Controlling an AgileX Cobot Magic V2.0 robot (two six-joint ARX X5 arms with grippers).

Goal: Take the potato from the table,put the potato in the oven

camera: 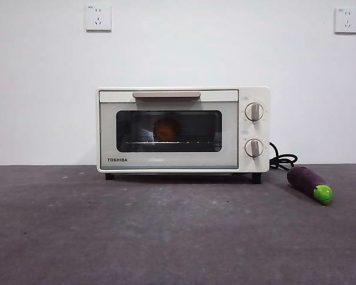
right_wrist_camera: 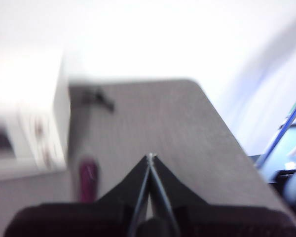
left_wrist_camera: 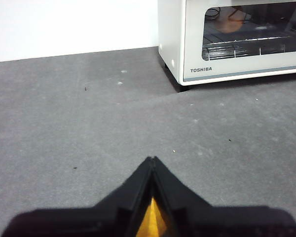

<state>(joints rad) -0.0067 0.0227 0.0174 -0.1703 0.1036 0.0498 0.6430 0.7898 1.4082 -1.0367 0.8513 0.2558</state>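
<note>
- White wall with two sockets backs my dark grey mottled worktop (camera: 166, 237).
- Rounded orange-brown potato (camera: 166, 129) already sits on the rack inside the cream-white boxy Toshiba oven (camera: 110, 133), door closed.
- It looks firm and fairly heavy with smooth skin; I'd grip across its widest middle.
- My left claw (left_wrist_camera: 152, 159) and right claw (right_wrist_camera: 150, 157) are both clenched and hold nothing.

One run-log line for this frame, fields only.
potato: inside oven, on rack | door: closed | left gripper: shut, empty, over table | right gripper: shut, empty | eggplant: right of oven

one oven (camera: 183, 129), one potato (camera: 166, 129), one eggplant (camera: 309, 184)
</note>
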